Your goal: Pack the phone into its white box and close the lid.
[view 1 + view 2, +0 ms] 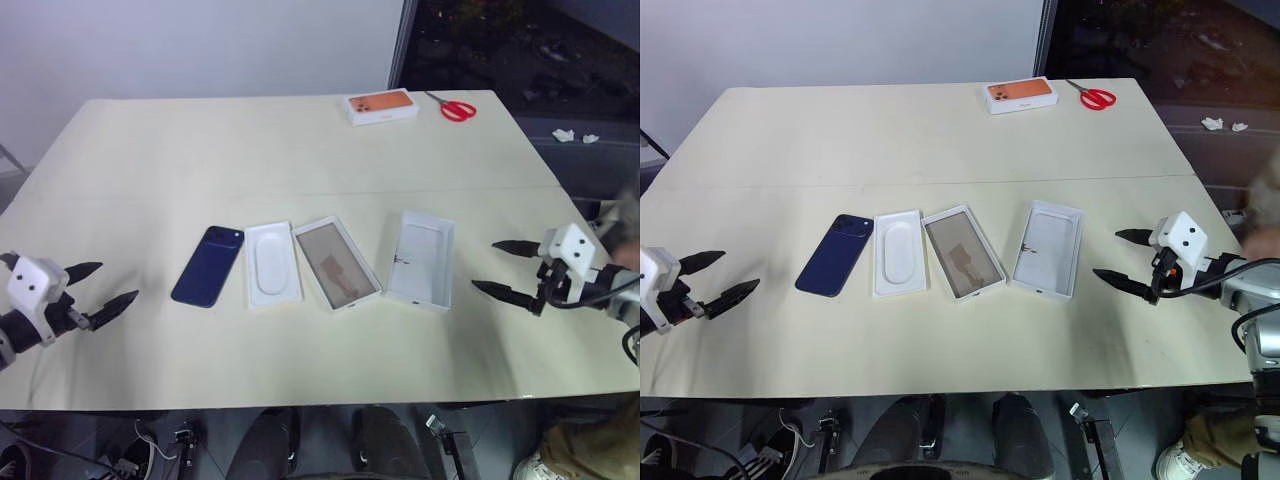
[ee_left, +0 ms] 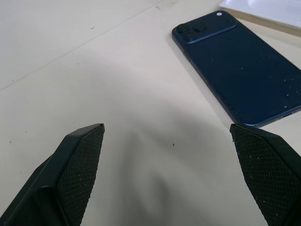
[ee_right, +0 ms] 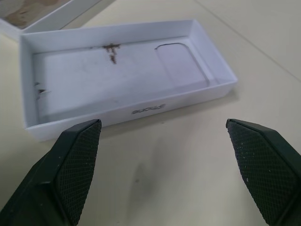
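Where a cream table (image 1: pixel 300 150) meets a white wall (image 1: pixel 200 40), phone (image 1: pixel 208 265) lying flat, left pincer (image 1: pixel 100 285) and right pincer (image 1: pixel 508 268) agape, possibly scissors (image 1: pixel 455 107) far off.

Beside the smooth, glossy navy phone (image 2: pixel 244 70) on the matt cream table (image 1: pixel 200 150), the white box (image 3: pixel 127 75) is matt cardboard, and each hand's black fingers (image 2: pixel 77 172) carry cross-hatched textured pads.

Even, soft light covers the table (image 1: pixel 300 160); shadows are faint (a blurred grey patch beneath the left gripper (image 2: pixel 169 179)), glare absent.
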Robot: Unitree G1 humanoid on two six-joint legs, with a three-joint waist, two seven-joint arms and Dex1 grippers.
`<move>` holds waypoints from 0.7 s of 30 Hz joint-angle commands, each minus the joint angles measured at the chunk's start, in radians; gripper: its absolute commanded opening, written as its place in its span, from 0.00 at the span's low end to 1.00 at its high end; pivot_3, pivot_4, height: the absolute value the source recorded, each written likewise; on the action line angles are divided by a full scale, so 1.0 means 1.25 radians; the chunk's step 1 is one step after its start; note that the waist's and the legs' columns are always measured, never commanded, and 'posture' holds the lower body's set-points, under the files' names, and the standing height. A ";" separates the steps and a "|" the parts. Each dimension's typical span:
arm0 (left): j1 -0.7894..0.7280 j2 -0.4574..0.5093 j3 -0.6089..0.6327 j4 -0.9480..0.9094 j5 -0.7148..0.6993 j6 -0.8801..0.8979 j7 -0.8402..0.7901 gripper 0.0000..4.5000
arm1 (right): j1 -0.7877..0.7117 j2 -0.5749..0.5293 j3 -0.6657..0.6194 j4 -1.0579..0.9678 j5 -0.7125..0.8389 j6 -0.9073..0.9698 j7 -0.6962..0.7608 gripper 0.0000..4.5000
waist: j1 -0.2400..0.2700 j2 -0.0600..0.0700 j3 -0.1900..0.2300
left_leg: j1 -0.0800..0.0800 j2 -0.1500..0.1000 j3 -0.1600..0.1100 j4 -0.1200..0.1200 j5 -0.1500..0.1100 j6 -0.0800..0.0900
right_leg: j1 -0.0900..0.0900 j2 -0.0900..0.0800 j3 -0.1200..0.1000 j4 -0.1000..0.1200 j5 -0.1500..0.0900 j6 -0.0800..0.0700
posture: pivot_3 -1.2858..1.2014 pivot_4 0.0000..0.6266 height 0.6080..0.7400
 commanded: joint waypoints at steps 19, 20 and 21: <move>-0.028 0.003 0.020 -0.051 -0.038 0.039 0.021 1.00 | -0.017 0.001 -0.003 -0.056 0.012 0.024 -0.013 0.99 | 0.001 0.000 0.000 | 0.000 0.000 0.000 0.000 0.000 0.000 | 0.000 0.000 0.000 0.000 0.000 0.000 | 0.52 0.24 1.00; -0.028 0.002 0.016 -0.062 -0.042 0.051 0.023 1.00 | -0.018 0.001 -0.001 -0.060 0.012 0.026 -0.015 0.99 | 0.001 0.000 0.000 | 0.000 0.000 0.000 0.000 0.000 0.000 | 0.000 0.000 0.000 0.000 0.000 0.000 | 0.52 0.24 1.00; -0.028 0.000 0.013 -0.073 -0.045 0.061 0.026 1.00 | -0.020 0.002 0.001 -0.065 0.011 0.028 -0.017 0.99 | 0.001 0.000 0.000 | 0.000 0.000 0.000 0.000 0.000 0.000 | 0.000 0.000 0.000 0.000 0.000 0.000 | 0.52 0.24 1.00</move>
